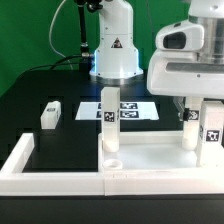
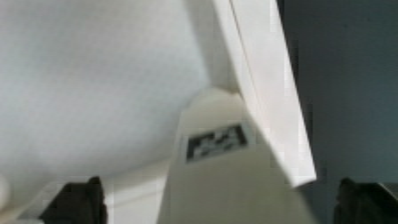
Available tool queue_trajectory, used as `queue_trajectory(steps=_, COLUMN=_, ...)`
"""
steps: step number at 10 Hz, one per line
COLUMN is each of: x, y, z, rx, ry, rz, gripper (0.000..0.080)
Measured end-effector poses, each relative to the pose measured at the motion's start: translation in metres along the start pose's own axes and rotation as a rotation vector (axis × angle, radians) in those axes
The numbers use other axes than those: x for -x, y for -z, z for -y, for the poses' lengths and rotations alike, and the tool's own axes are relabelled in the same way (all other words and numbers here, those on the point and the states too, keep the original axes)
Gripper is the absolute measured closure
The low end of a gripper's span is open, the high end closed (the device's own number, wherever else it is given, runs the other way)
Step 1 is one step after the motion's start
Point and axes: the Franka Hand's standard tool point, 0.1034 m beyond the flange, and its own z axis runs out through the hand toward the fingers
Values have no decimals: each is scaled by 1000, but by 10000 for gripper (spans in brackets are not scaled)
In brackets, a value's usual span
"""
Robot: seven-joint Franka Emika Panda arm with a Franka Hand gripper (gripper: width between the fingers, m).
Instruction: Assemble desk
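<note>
The desk panel (image 1: 150, 163) lies flat at the front of the table, its rim (image 2: 267, 70) showing in the wrist view. One tagged leg (image 1: 108, 122) stands upright in the corner socket on the exterior view's left. A second leg (image 1: 190, 132) stands at the panel's far corner on the exterior view's right. My gripper (image 1: 190, 112) hangs over another tagged leg, the nearer one at the right edge. In the wrist view the leg (image 2: 222, 150) lies between the dark fingertips (image 2: 71, 202), with a gap on each side. The gripper (image 2: 217, 208) is open. A loose leg (image 1: 50, 113) lies on the black table.
The marker board (image 1: 130, 108) lies flat behind the panel, in front of the arm's base (image 1: 112, 60). A low white border wall (image 1: 22, 160) runs along the front and the exterior view's left of the work area.
</note>
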Motion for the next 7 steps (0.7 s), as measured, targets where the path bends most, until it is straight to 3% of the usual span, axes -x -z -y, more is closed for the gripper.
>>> queue_trajectory(steps=1, x=-2, y=1, z=-1, rx=-1, ry=-11, rz=-2, gripper=151)
queue_trajectory(steps=4, x=-1, y=1, z=-1, rx=-3, ry=-118, rz=-1, gripper=512)
queue_trajectory(steps=7, x=-1, y=0, z=0, rx=-3, ry=-298, rz=0, gripper=511)
